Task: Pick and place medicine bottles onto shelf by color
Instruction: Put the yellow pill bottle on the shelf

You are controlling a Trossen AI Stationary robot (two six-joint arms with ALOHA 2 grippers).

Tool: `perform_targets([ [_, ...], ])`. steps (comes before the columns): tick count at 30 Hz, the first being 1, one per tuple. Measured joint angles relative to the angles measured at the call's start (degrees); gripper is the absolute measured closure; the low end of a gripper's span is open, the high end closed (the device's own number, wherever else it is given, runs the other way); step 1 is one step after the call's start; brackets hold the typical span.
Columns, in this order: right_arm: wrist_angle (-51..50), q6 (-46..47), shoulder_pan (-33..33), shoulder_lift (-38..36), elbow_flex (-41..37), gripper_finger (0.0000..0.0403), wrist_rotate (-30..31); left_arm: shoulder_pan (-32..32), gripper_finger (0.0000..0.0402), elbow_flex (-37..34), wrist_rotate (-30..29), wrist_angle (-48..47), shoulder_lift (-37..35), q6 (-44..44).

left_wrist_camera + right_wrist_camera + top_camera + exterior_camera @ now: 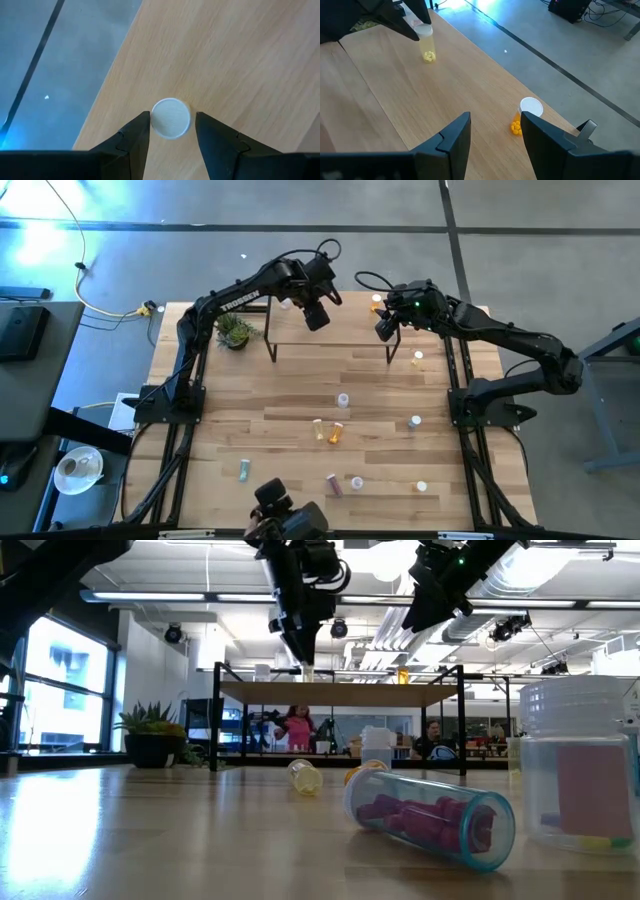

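- Left hand (172, 131) sits over the shelf (340, 330) at 12 o'clock on the worktop (300, 400), fingers part open around a yellow bottle (426, 42), likely mid-placement.
- Right hand (495, 132) hovers apart beside an orange bottle (525, 116) already on the shelf.
- Only the right wrist view shows tint; the left shows just the cap.

A purple bottle (432, 817) lies before the shelf (340, 693).

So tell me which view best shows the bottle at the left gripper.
Right wrist view: the yellow-pill bottle stands upright on the shelf, side-on. Left wrist view shows only its white cap between the fingers; high and low views mostly hide it.
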Motion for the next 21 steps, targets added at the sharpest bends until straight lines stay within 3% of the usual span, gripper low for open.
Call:
perform_targets([
  [7,-0.02,0.0,-0.02,0.0,0.0,0.0238,0.0,0.02,0.0252,5.31,0.02,-0.67,-0.09,0.53],
  [12,-0.67,0.0,-0.02,0.0,0.0,0.0238,0.0,-0.43,0.0252,9.98,0.0,-7.71,-0.15,1.04],
  [21,-1.11,-0.42,-0.02,0.0,0.0,0.0238,-0.02,-4.03,0.0252,6.93,1.26,-10.68,-2.65,2.07],
])
